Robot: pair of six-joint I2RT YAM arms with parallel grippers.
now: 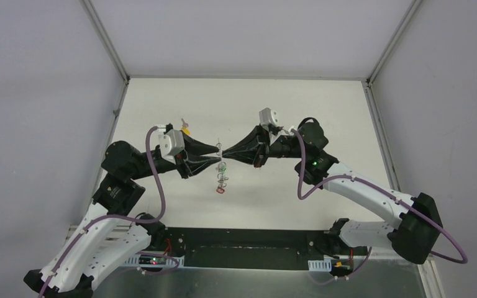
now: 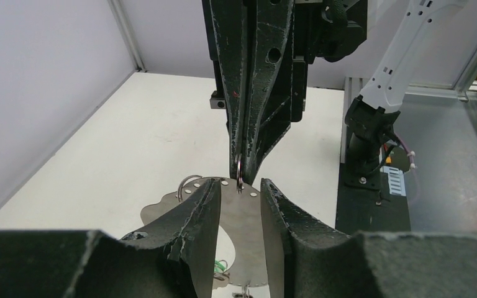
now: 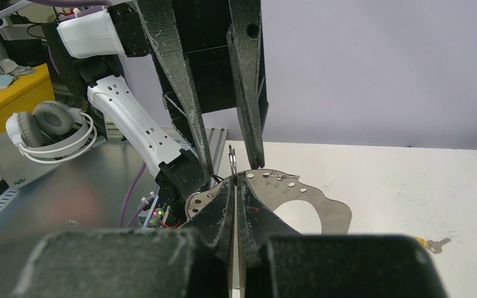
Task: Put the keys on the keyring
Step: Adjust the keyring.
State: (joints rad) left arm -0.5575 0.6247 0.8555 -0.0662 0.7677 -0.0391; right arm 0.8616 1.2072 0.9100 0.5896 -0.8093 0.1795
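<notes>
**A:** Top external view had the keyring [image 2: 242,236] up off the table [image 1: 286,105], between the two grippers. Which one had it?

**B:** The right gripper [image 1: 225,151], I judged. Its jaws were pressed fully together on the loop's top edge, beside a small ring standing up there. The left gripper [image 1: 218,154] stood partway open, one finger on either side of that spot, clamping nothing I could see.

**A:** How would the loop handle?

**B:** Light, thin and springy, I'd guess, and slippery, being bare metal. It would likely swing or twist if nudged. I'd pinch it on the flat band near the rivets, not out on the far curve.

**A:** And the keys?

**B:** Small, stiff and light, so awkward to lift when lying flat. The plastic tag looked the better hold.

**A:** Count?

**B:** One keyring and two keys I could tell. A yellow-tagged key [image 1: 186,130] lay on the table behind the left gripper, apart from the loop. A green-tagged key [image 1: 222,167] dangled under the loop. A red bit [image 1: 220,190] hung lowest, and I couldn't tell what it was. No black tag showed.
</notes>
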